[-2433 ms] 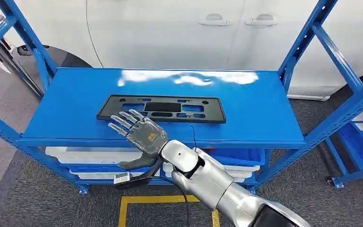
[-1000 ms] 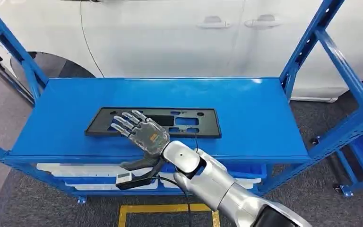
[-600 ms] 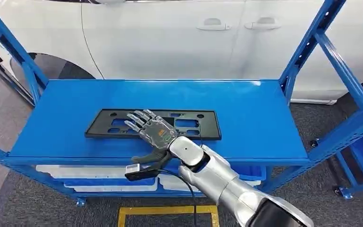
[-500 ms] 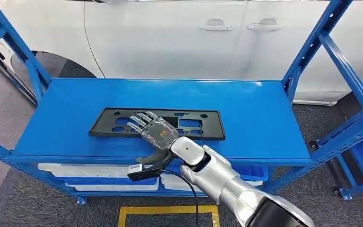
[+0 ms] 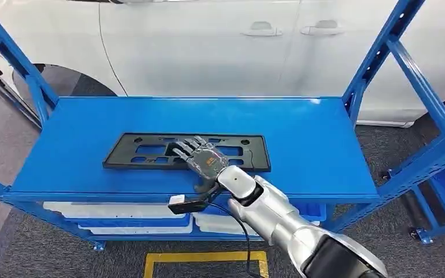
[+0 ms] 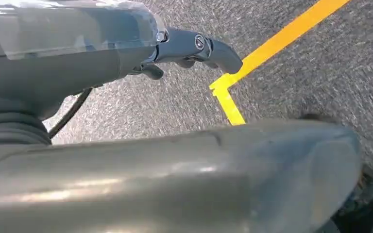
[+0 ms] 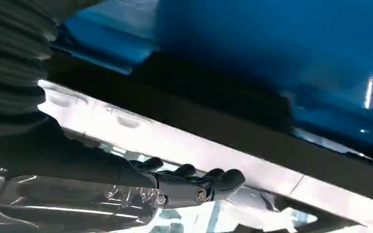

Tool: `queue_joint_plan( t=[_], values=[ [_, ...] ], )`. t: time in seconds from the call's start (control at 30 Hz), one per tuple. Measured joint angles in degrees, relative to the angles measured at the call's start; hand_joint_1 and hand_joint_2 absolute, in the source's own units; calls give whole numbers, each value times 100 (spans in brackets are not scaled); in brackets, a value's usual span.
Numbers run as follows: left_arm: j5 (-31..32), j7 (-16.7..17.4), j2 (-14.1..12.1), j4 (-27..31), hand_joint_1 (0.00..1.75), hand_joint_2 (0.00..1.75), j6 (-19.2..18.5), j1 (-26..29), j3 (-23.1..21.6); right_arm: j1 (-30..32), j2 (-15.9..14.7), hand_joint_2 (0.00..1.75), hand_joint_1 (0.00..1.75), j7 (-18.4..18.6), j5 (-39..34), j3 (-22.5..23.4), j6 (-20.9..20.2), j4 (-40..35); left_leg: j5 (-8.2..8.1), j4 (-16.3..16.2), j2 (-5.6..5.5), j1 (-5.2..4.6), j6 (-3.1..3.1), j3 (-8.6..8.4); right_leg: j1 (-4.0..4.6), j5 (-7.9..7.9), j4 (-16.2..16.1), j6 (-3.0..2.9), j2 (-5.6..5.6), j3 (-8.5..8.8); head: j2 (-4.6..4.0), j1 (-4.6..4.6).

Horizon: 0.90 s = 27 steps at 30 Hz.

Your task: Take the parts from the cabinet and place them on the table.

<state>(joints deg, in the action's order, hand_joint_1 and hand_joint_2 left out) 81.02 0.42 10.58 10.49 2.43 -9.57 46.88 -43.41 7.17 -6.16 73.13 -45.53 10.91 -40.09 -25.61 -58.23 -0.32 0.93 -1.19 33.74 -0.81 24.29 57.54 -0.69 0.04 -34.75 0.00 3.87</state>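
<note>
Since 0.6 s ago, our right hand (image 5: 204,163) is reaching farther over the black plate (image 5: 145,151) on the blue shelf (image 5: 313,139). Fingers (image 5: 185,149) are spread, holding nothing, plate directly beneath. We are advising hooking its near edge before lifting.

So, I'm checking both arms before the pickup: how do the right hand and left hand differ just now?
The right hand reaches over the blue shelf, fingers spread above the black plate; the left hand hangs over grey carpet beside yellow tape, fingers curled. Neither holds anything.
</note>
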Motion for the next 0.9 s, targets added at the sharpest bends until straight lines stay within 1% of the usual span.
queue_joint_plan(
  t=[0.03,0.07,0.1,0.13,0.17,0.2,0.23,0.3,0.33,0.37,0.4,0.47,0.5,0.53,0.57,0.6,0.63,0.67,0.7,0.73,0.77,0.8,0.83,0.87,0.9],
  values=[
    [0,-2,0,0,0,0,-5,-1,0,-51,7,175,0,31,18,9,9,64,-154,-213,2,-1,-23,89,0,-2,-10,-34,1,8,0,0],
    [-2,-2,0,0,0,0,-5,-2,0,-94,18,175,0,59,31,13,20,136,-374,-603,2,3,-39,267,5,1,-9,-54,-1,5,0,2],
    [-4,-2,0,2,0,0,-7,1,0,-107,28,175,0,68,48,22,26,203,-588,-1066,2,9,-56,485,12,6,-9,-62,-4,7,0,0],
    [-9,-5,0,0,0,0,-7,11,0,-110,28,175,0,81,61,37,39,254,-760,-1523,3,9,-75,706,19,11,-6,-70,-8,5,0,0],
    [-13,-2,0,0,0,0,-7,23,0,-118,31,175,0,120,70,51,44,289,-795,-1774,3,10,-85,832,22,14,-4,-74,-7,9,0,0],
    [-15,-2,-4,0,0,0,-9,30,0,-145,41,175,0,157,98,57,44,337,-681,-1725,3,11,-85,817,22,17,-3,-73,-3,20,0,0],
    [-17,-2,-7,0,0,0,-9,26,0,-186,46,175,0,197,112,70,37,388,-456,-1399,4,15,-79,668,19,24,-2,-67,2,35,0,0],
    [-22,-2,-11,0,0,0,-9,14,0,-252,46,175,0,247,131,101,26,464,39,-388,16,22,-50,169,17,51,11,-29,3,79,0,0],
    [-22,-5,-9,0,0,0,-9,12,0,-276,48,175,0,258,147,112,24,503,54,-41,22,14,-28,16,41,69,27,1,4,74,0,0],
    [-22,-5,-9,0,0,0,-9,4,0,-295,46,175,0,260,149,120,22,534,45,13,8,-8,25,-15,66,76,54,30,17,51,0,0],
    [-22,-5,-11,0,0,0,-11,10,0,-306,46,175,0,260,149,127,24,558,49,4,7,-13,45,3,61,62,42,60,14,46,0,0],
    [-22,-5,-11,2,0,0,-11,15,0,-334,48,175,0,264,162,136,15,599,64,10,-2,-33,119,5,47,52,25,131,10,57,0,0],
    [-24,-9,-7,0,0,0,-11,13,0,-354,48,175,33,280,184,140,-4,623,100,61,4,7,175,-18,33,93,52,162,12,47,0,0],
    [-33,-13,-7,0,0,0,-9,10,0,-379,48,175,33,284,199,149,-24,654,109,69,6,2,192,-22,21,209,197,192,8,-4,0,0],
    [-46,-20,-7,2,0,0,-9,4,0,-404,46,175,33,284,203,151,-53,695,113,68,8,2,228,-11,18,431,558,214,10,-175,0,0],
    [-46,-24,-4,0,0,0,-9,0,0,-412,46,175,33,278,217,153,-68,737,112,67,10,-2,232,-1,7,670,1050,236,9,-412,0,0],
    [-48,-31,-7,0,0,0,-9,4,0,-408,46,175,33,269,223,153,-70,779,113,65,10,-5,241,7,7,856,1534,252,9,-648,0,0],
    [-50,-33,-7,2,0,0,-9,9,0,-406,46,175,33,260,225,153,-70,820,113,63,10,-5,240,12,5,919,1834,261,8,-801,0,0],
    [-52,-35,-7,0,0,0,-9,13,0,-413,46,175,33,256,225,153,-70,844,112,62,9,-5,240,8,4,850,1857,263,8,-823,0,0],
    [-57,-35,-7,0,0,0,-9,11,0,-429,46,175,33,256,229,155,-70,859,111,60,4,-5,238,1,4,669,1625,252,8,-718,0,0],
    [-57,-35,-2,0,0,0,-9,8,0,-450,48,175,33,254,232,155,-70,870,106,57,-2,-5,231,-11,5,387,1129,228,7,-471,0,0],
    [-57,-35,0,0,0,0,-9,6,0,-472,48,175,33,254,241,155,-70,886,98,53,-6,-6,219,-23,8,126,551,193,7,-186,0,0],
    [-57,-37,9,0,0,0,-9,8,0,-490,46,175,154,254,243,158,-70,901,90,52,-9,-6,204,-21,20,26,105,145,7,20,0,0],
    [-59,-37,18,0,0,0,-9,8,0,-503,48,175,175,254,243,160,-72,910,77,17,-13,-50,170,8,63,59,20,126,4,50,0,0],
    [-59,-37,18,0,0,0,-9,5,0,-504,48,175,175,254,243,160,-72,921,86,34,-13,-29,145,18,68,54,32,110,5,29,0,0]
  ],
)
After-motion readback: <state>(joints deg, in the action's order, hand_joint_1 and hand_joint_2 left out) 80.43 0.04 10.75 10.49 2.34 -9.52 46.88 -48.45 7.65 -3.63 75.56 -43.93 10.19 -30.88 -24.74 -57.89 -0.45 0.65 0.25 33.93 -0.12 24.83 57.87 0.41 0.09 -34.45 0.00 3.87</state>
